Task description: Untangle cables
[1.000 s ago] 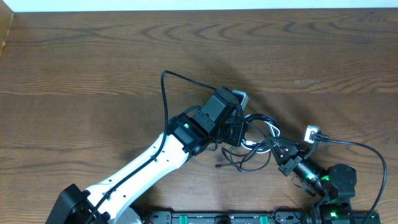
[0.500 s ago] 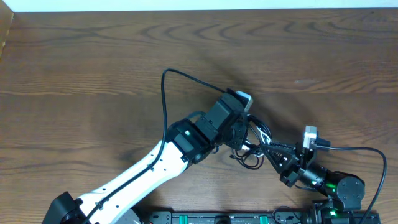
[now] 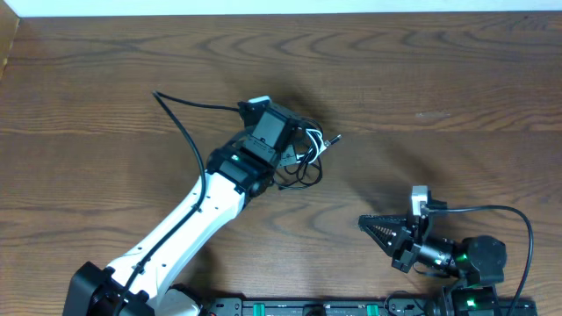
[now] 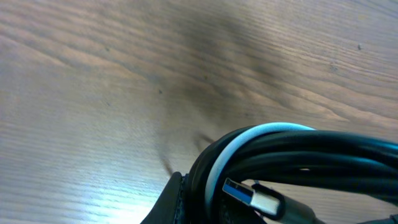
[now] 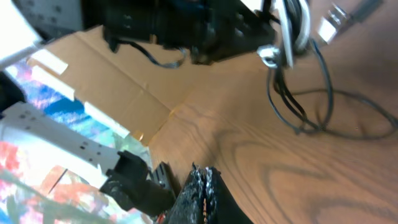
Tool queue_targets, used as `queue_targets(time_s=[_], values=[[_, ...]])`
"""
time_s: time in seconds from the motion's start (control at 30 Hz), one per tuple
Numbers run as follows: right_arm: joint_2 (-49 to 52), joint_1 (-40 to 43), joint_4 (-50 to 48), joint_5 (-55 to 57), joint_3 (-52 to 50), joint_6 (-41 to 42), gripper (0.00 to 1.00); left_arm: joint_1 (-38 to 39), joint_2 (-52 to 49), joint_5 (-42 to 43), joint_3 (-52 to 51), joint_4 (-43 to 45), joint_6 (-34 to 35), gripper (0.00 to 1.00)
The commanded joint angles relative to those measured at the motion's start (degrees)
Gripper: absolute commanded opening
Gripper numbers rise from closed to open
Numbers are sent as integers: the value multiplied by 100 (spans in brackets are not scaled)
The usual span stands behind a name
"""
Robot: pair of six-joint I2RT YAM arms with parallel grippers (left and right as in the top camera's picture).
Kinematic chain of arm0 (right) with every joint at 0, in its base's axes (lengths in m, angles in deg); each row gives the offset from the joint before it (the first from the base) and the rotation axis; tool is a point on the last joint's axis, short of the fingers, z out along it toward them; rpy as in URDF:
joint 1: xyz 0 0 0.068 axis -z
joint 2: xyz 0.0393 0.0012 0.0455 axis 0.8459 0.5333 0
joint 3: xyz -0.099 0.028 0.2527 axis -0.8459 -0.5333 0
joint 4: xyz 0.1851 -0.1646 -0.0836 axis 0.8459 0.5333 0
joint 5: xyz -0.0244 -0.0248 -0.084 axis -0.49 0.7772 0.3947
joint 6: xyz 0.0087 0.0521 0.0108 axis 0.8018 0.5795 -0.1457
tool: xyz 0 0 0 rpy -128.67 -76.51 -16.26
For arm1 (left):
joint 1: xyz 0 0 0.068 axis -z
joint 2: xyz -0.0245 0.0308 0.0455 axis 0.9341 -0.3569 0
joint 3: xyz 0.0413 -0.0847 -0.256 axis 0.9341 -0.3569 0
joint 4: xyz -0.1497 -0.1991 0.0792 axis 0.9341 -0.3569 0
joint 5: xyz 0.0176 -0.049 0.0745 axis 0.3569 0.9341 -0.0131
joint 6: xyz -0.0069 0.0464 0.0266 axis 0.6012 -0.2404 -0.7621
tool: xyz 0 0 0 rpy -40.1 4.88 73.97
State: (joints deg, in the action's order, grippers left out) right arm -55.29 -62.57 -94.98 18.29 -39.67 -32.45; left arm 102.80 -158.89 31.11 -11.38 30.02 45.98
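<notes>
The left hand (image 3: 295, 147) was clamped on the cables (image 3: 306, 165), which sat as one small tangled bunch a little above the middle of the counter (image 3: 439, 96), at the tip of the white left arm (image 3: 189, 219). From overhead, thin black loops spilled out to the right of and below that hand, and one short plug end (image 3: 333, 138) stuck out to the upper right of the bunch. In the left wrist view the bunch filled the lower right of the frame: several black cords (image 4: 323, 155) curved together with one white cord (image 4: 261, 132) running along their outer edge, and a metal USB plug (image 4: 252, 195) with a blue tongue lay just under them, with bare wood grain of the counter (image 4: 93, 93) beyond. The right wrist view showed the same bunch (image 5: 289, 56) hanging from the left hand, its lower black loops (image 5: 323, 118) dangling above the wood. The right hand (image 3: 376, 226) lay well apart from the cables, low on the right side of the counter, pointing left; its fingers (image 5: 200, 183) were pressed together with nothing between them.
</notes>
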Motion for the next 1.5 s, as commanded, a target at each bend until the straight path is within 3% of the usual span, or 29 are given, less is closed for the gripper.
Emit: queue_targets(time_s=[0.0, 0.1, 0.23, 0.63, 0.8, 0.97, 1.07, 1.13, 1.3, 1.47], values=[[-24, -17, 332, 428, -4, -254, 5, -63, 26, 1036, -44, 9, 28, 8], [-24, -17, 334, 525, -4, -223, 25, 81, 26, 1499, -44, 42, -922, 8], [-24, -17, 286, 527, -4, -184, 36, 262, 26, 1620, -44, 48, -1196, 8], [-24, -17, 267, 999, -4, -50, 44, 693, 26, 1764, -44, 87, -1161, 8], [-24, -17, 264, 1316, -4, 273, 53, 715, 26, 1764, -44, 85, -404, 8], [-24, -17, 295, 1314, -4, 527, 59, 715, 26, 1764, -44, 83, 885, 8], [-24, -17, 348, 1320, -4, 623, 78, 715, 26, 1764, -44, 79, 1742, 8], [-24, -17, 382, 1357, -4, 734, 83, 715, 26, 1764, -44, 59, 1958, 8], [-24, -17, 695, 1895, -4, 1012, 82, 726, 26, 2114, -44, 20, 2006, 8], [-24, -17, 1071, 2520, -4, 953, 72, 726, 26, 2868, -44, 15, 1845, 8]])
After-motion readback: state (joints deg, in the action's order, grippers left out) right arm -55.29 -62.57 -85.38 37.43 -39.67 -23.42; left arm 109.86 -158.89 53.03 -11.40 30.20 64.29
